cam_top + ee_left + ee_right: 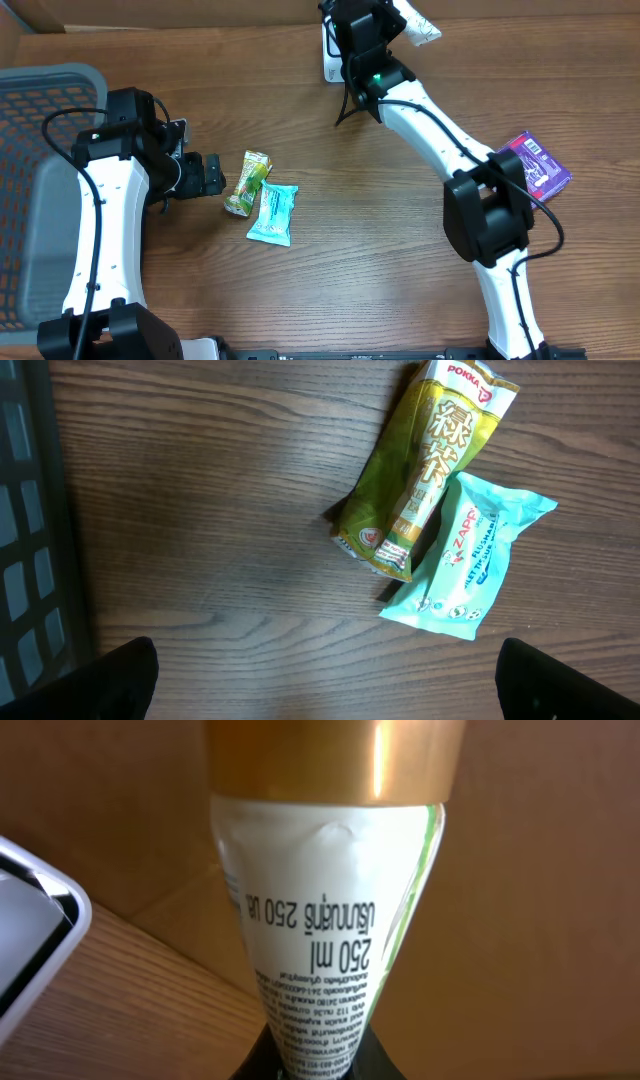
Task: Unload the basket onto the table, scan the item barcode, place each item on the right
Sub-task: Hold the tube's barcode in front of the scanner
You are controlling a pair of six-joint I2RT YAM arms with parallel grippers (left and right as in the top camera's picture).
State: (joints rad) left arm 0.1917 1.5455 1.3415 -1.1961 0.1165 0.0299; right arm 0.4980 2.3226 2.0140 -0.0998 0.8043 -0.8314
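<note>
Right, my right claw [392, 22] is clamped on the narrow end of a white plastic tube [320, 920]. The tube's gold cap [330, 755] points back towards the wrist, and its small printed text reads upside down to that camera. I can't make out a barcode on the face turned towards me.

From the green foil drink pouch [425, 470] lying mid-table, the tube is well apart, held up over the far edge and off to the right. Just beside the tube sits a flat white-framed device with a dark face [30, 940], on the pouch's side of it.

My left claw [330, 695] hangs spread wide with nothing between its black fingers [115, 685]. It is near the pouch, on its left, above bare wood.

A pale teal plastic packet [470, 560] touches the pouch on its right side and lies partly under its lower end. A grey mesh basket [40, 110] stands well to the left of the pouch, past the left arm. A purple printed box [540, 165] rests far to the pouch's right, half hidden behind the right arm.

Everything lies on a brown wood-grain table [350, 260], matte, with fine streaks. Behind the tube the right wrist camera shows a plain brown panel [540, 870], lit unevenly.
</note>
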